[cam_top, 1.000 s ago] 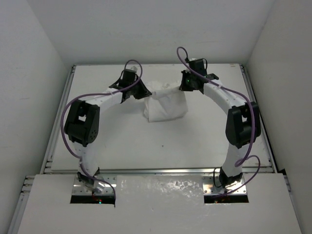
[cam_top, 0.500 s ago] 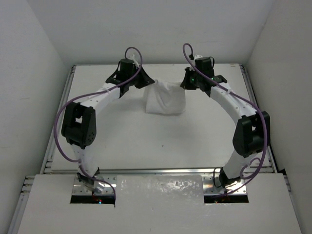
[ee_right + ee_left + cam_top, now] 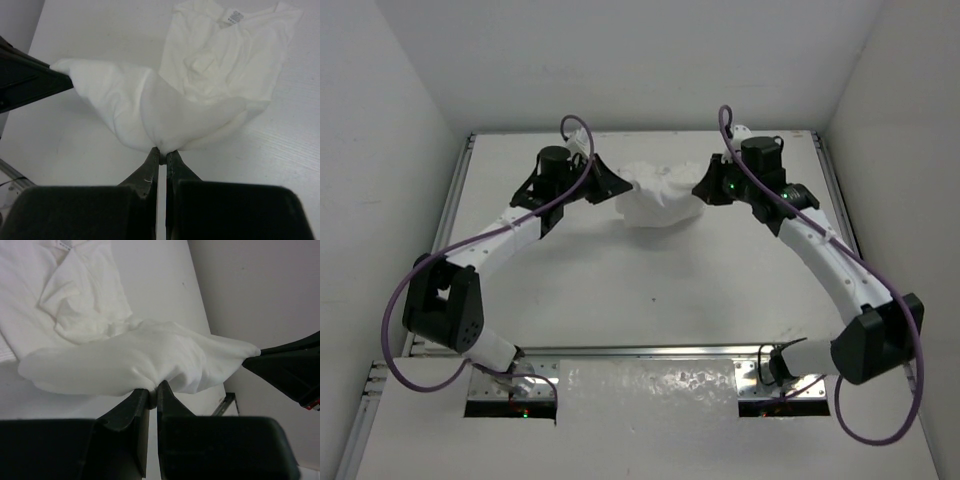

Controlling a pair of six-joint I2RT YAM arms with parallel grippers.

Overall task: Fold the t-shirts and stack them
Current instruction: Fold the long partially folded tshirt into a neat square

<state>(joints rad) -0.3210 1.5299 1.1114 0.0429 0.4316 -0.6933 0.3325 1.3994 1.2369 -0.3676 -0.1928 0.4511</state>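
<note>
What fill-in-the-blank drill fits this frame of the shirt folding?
1. The left gripper and right gripper are both ____ on the t-shirt, not open.
2. The cloth is bunched between them over the ____ half of the table, away from the arm bases.
3. Each arm's cable is ____ in colour.
Missing words: shut; far; purple.

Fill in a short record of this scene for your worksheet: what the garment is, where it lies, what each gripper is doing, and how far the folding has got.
garment: one white t-shirt, bunched, not folded flat
place: far middle of the table
left gripper: shut on one edge of the t-shirt
right gripper: shut on the opposite edge
cloth between grippers: lifted and sagging; the rest lies on the table
neck label: showing, facing up
progress: no folded stack in view
</note>
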